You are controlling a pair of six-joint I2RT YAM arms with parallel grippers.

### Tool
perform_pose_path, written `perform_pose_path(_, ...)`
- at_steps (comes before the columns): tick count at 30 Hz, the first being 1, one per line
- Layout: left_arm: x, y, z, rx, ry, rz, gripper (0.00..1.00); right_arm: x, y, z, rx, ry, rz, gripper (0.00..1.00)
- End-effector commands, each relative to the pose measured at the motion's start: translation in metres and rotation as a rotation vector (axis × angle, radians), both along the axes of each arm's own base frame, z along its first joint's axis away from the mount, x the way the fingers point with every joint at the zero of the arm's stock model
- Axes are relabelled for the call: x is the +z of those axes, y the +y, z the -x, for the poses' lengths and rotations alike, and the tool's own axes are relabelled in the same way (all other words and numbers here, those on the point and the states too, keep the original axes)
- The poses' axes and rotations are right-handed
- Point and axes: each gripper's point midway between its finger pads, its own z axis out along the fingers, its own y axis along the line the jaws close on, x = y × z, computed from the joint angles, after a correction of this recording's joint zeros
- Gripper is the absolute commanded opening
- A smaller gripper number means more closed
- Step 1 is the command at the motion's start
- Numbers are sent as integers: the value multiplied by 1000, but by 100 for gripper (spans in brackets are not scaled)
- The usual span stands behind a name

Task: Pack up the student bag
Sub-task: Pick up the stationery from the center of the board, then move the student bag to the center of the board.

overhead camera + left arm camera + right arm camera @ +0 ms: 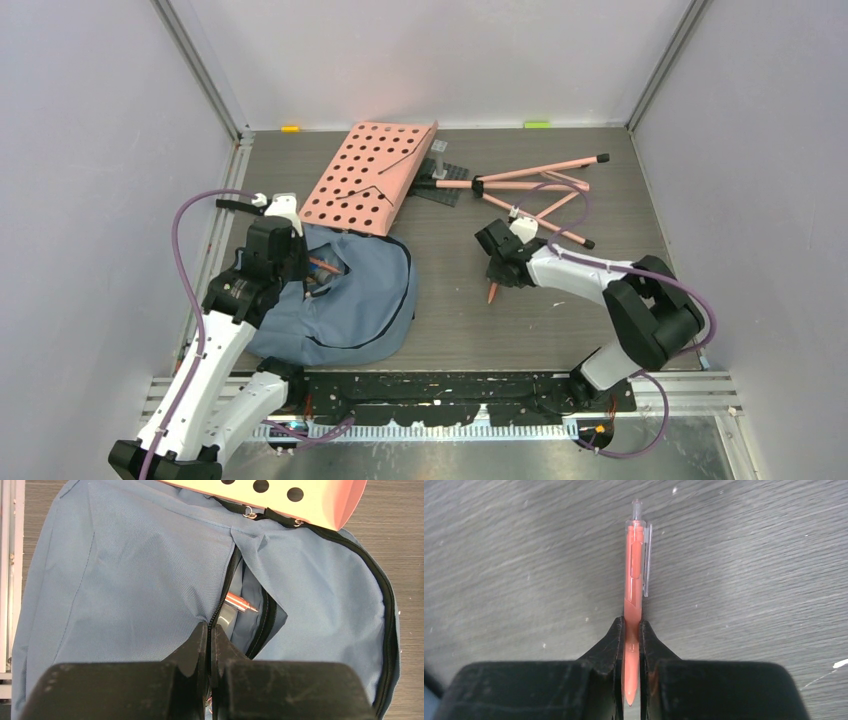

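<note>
The bag point(370, 290) is blue-grey, the pen point(634, 570) orange

The student bag point(125, 580) is matt, finely woven cloth; the pen point(633, 570) glossy orange plastic, its clip clear; the tabletop point(749, 580) dull grey wood grain.
</note>
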Motion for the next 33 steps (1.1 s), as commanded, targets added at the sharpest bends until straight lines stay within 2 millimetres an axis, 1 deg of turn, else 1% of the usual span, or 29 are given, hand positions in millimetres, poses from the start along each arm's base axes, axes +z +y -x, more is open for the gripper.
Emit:
perform_pose_path(1, 24, -13, -10, -48, -101, 61, 0, 38, 21, -2, 177, -104, -52, 1)
perform_pose_path(2, 24, -14, -10, -51, -102, 63, 0, 55, 26, -3, 200, -142, -79, 1)
perform_pose_path(3, 24, -15, -10, -56, -102, 66, 0, 61, 31, 0, 244, -145, -97, 1)
perform_pose_path(4, 24, -16, -10, -62, -104, 69, 0, 80, 37, -1, 269, -183, -131, 1)
perform_pose_path(5, 25, -18, -9, -72, -106, 76, 0, 88, 45, 3, 313, -183, -161, 1)
perform_pose_path(6, 27, -21, -9, -87, -112, 86, 0, 106, 51, 2, 341, -218, -195, 1)
perform_pose_path(7, 30, -24, -9, -103, -124, 99, 0, 115, 61, 8, 385, -212, -242, 1)
perform_pose_path(8, 31, -28, -9, -124, -136, 113, 0, 132, 69, 8, 415, -238, -280, 1)
perform_pose_path(9, 33, -33, -9, -147, -149, 127, 0, 140, 79, 16, 462, -228, -329, 1)
perform_pose_path(10, 34, -37, -8, -171, -154, 140, 0, 153, 88, 18, 493, -231, -368, 1)
perform_pose_path(11, 33, -41, -8, -189, -151, 151, 0, 157, 101, 27, 546, -198, -420, 1)
perform_pose_path(12, 33, -48, -6, -224, -143, 172, 0, 169, 111, 28, 577, -197, -455, 1)
perform_pose_path(13, 32, -53, -6, -246, -135, 184, 0, 169, 126, 40, 637, -148, -500, 1)
perform_pose_path(14, 32, -56, -6, -263, -127, 193, 0, 181, 136, 42, 669, -145, -526, 1)
perform_pose_path(15, 31, -60, -5, -280, -119, 203, 0, 177, 151, 54, 726, -91, -556, 1)
perform_pose_path(16, 32, -63, -5, -297, -115, 213, 0, 187, 161, 56, 755, -89, -575, 1)
perform_pose_path(17, 32, -67, -4, -314, -113, 223, 0, 182, 175, 66, 801, -45, -586, 1)
perform_pose_path(18, 32, -70, -3, -333, -113, 236, 0, 192, 184, 67, 824, -53, -597, 1)
perform_pose_path(19, 33, -74, -2, -350, -115, 247, 0, 186, 194, 75, 850, -21, -599, 1)
perform_pose_path(20, 34, -77, -1, -370, -116, 260, 0, 195, 203, 78, 870, -14, -632, 1)
perform_pose_path(21, 35, -80, 0, -383, -119, 266, 0, 190, 211, 82, 880, 15, -643, 1)
perform_pose_path(22, 34, -82, 0, -394, -116, 271, 0, 192, 219, 84, 888, 39, -678, 1)
perform_pose_path(24, 34, -84, 1, -415, -112, 275, 0, 196, 230, 89, 901, 69, -733, 1)
perform_pose_path(25, 34, -86, 2, -423, -109, 277, 0, 193, 235, 89, 893, 94, -749, 1)
perform_pose_path(26, 33, -87, 2, -428, -105, 280, 0, 194, 239, 92, 907, 109, -773, 1)
perform_pose_path(28, 31, -90, 2, -444, -95, 285, 0, 187, 247, 94, 910, 149, -791, 1)
perform_pose_path(33, 29, -101, 5, -500, -72, 317, 0, 185, 262, 97, 920, 191, -840, 1)
